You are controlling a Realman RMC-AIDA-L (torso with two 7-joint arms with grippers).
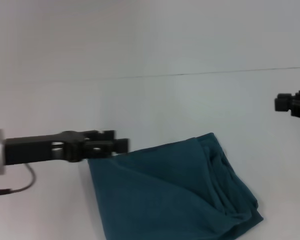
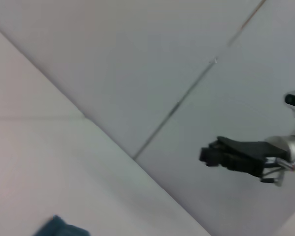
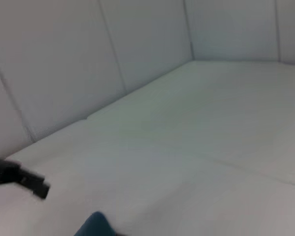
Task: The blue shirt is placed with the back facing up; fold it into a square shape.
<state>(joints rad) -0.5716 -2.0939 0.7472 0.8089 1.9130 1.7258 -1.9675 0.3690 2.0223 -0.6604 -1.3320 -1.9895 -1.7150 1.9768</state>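
The blue shirt (image 1: 175,195) lies folded into a thick, roughly four-sided bundle on the white table, low and right of centre in the head view, with layered edges along its right side. My left gripper (image 1: 121,145) reaches in from the left and hovers at the shirt's far left corner; I cannot see whether it touches the fabric. My right gripper (image 1: 279,102) hangs at the right edge, well clear of the shirt. The left wrist view shows a corner of the shirt (image 2: 59,228) and the right gripper (image 2: 209,155) farther off. The right wrist view shows the left gripper (image 3: 37,186) and a shirt edge (image 3: 94,225).
The white table (image 1: 155,105) has a thin seam (image 1: 210,73) running across its top. A grey cable (image 1: 20,187) loops under my left arm.
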